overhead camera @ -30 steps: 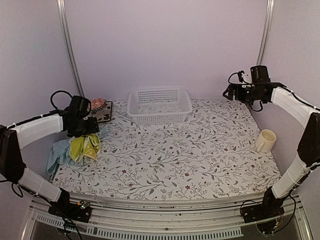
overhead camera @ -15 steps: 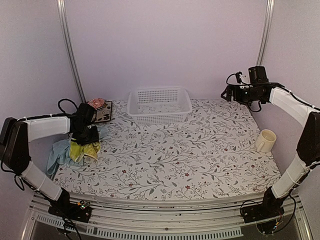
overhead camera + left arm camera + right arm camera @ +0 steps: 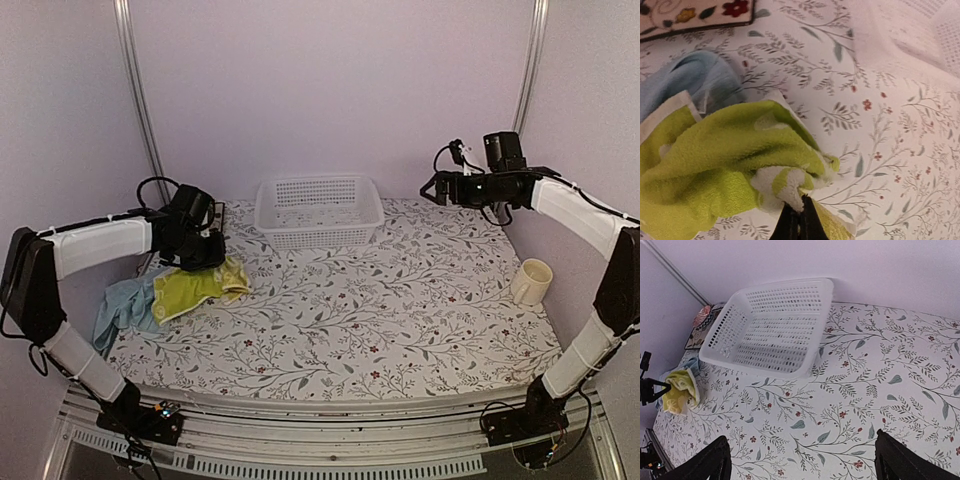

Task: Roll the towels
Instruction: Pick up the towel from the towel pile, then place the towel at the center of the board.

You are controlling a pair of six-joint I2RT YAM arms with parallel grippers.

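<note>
Grasping a corner of the yellow-green towel (image 3: 715, 165) with the left pincer (image 3: 799, 216), clenched tight on a white-edged fold of the cloth. Holding that towel bunched and partly lifted at the left side of the surface (image 3: 400, 310), near the dark flowered mat (image 3: 695, 12), its other end touching the pale blue towel (image 3: 118, 308), crumpled at the left edge. With the right pincer (image 3: 802, 462) released, spread wide, high above the far right corner, well apart from both towels and looking down on the white basket (image 3: 770, 330). Judged as the opening step: getting the first towel out onto open surface, with nothing flattened or rolled yet. Next, probably: draw it free of the blue one, set it down, spread it flat, then tuck one edge over to begin the roll. Calls for a low, slow pull so as not to haul the blue towel along, and likely for bringing the right pincer across to pin an opposite corner.
</note>
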